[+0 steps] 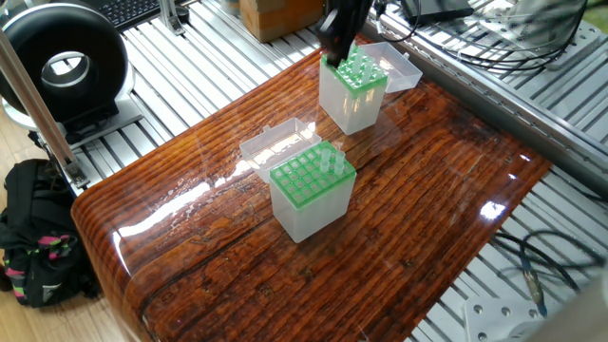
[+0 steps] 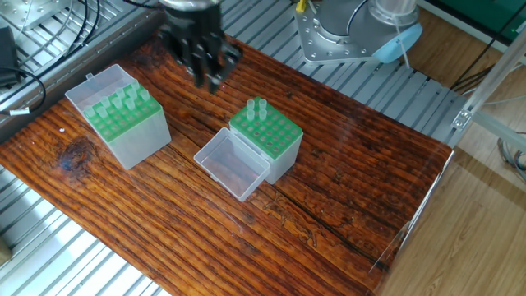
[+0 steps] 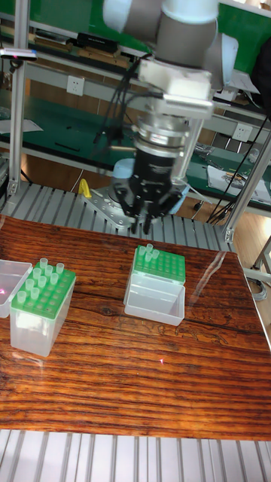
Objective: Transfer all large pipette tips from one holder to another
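The arm (image 3: 188, 26) is smooth grey tube with a pale blue joint cap (image 2: 400, 37). A silver wrist flange carries a ribbed black cylinder, black cables alongside, ending in a black hand (image 3: 144, 218).

We see the large pipette tips (image 2: 122, 102) standing upright in the green-topped holder (image 2: 127, 127) near the table's end, whitish translucent tubes with their open tops poking above the rack, filling several rows. A few more tips (image 2: 258, 109) stand upright together at one corner of the second green-topped holder (image 2: 267, 138), mid-table, whose other holes show empty
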### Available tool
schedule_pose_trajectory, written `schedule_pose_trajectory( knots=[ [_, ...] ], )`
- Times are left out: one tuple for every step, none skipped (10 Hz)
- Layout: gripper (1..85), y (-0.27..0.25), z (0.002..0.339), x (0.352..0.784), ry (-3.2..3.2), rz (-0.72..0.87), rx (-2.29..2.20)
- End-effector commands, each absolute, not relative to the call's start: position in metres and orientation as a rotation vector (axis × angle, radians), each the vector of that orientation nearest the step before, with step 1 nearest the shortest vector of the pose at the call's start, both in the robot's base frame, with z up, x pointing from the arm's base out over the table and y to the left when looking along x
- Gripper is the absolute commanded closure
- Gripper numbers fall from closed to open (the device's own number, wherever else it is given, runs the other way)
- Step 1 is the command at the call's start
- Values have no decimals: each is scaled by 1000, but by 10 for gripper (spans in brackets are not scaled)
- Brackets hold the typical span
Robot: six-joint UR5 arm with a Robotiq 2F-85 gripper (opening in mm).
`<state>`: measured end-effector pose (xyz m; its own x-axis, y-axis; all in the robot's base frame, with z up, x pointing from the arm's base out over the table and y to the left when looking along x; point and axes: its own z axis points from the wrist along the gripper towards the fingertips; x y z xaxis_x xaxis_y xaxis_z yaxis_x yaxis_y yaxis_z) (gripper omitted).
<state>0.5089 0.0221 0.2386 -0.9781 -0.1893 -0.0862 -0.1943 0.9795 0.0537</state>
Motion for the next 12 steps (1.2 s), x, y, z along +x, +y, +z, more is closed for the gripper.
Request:
schedule_pose_trajectory(
  knots=[
    [580,46,208,519,2995,119,-231],
    [577,43,200,518,3005,103,-259],
    [577,39,197,512,3026,85,-277],
    [580,40,197,510,3036,92,-269],
    [583,37,198,512,3029,75,-259],
    [600,28,197,512,3033,19,-269],
    [617,23,197,508,3049,-11,-307],
    [617,28,197,504,3056,23,-337],
    [613,39,198,511,3026,82,-317],
    [587,40,198,516,3009,83,-317],
    [587,39,198,510,3037,87,-274],
    [587,47,194,496,3061,102,-217]
  ],
)
